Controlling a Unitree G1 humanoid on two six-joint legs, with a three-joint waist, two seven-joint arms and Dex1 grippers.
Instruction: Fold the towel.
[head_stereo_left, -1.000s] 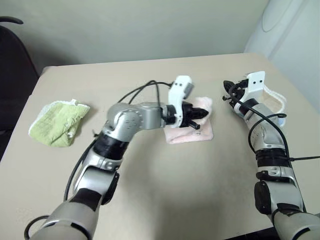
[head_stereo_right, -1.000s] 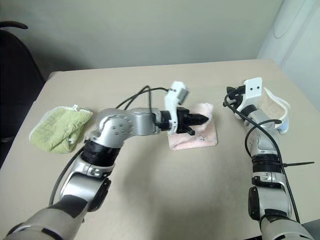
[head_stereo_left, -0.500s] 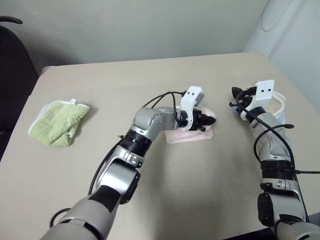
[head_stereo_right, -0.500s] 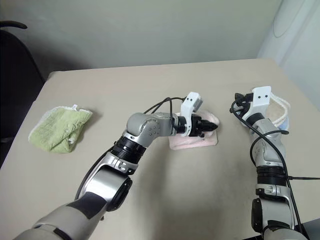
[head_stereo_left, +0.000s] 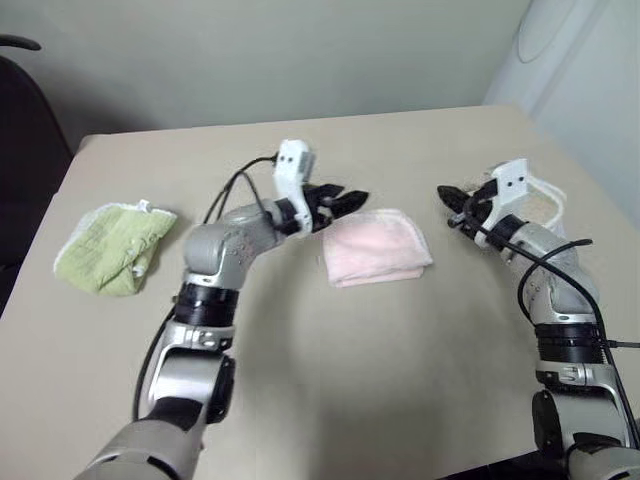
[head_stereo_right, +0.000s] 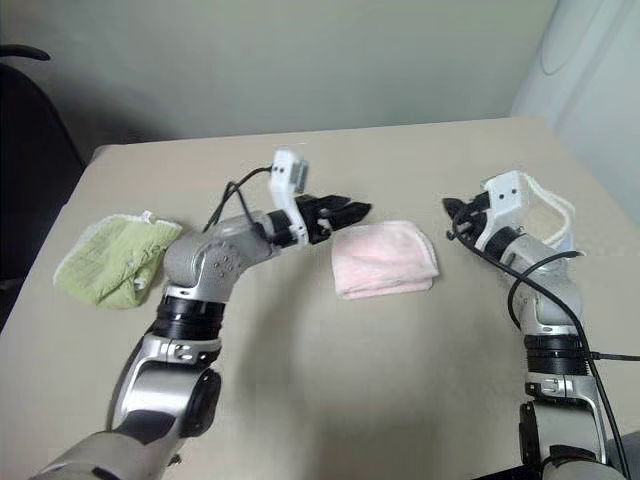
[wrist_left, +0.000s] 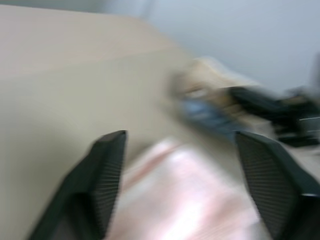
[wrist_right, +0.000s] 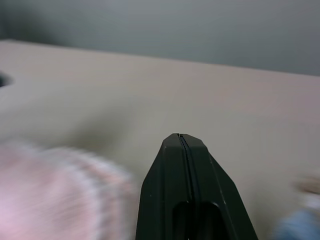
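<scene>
Towel (head_stereo_left: 377, 248) — folded, just beside left tool (head_stereo_left: 345, 198)

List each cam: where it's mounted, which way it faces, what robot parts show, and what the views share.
Left eye view: head, looking forward and down on the table; both arms, left gripper open, right gripper shut.
Right eye view: same head, same scene; green towel at the robot's left.
Left wrist view: along its spread fingers over the pink towel.
Right wrist view: along its closed fingers, table beyond.
Shared: pink towel, in all four.
</scene>
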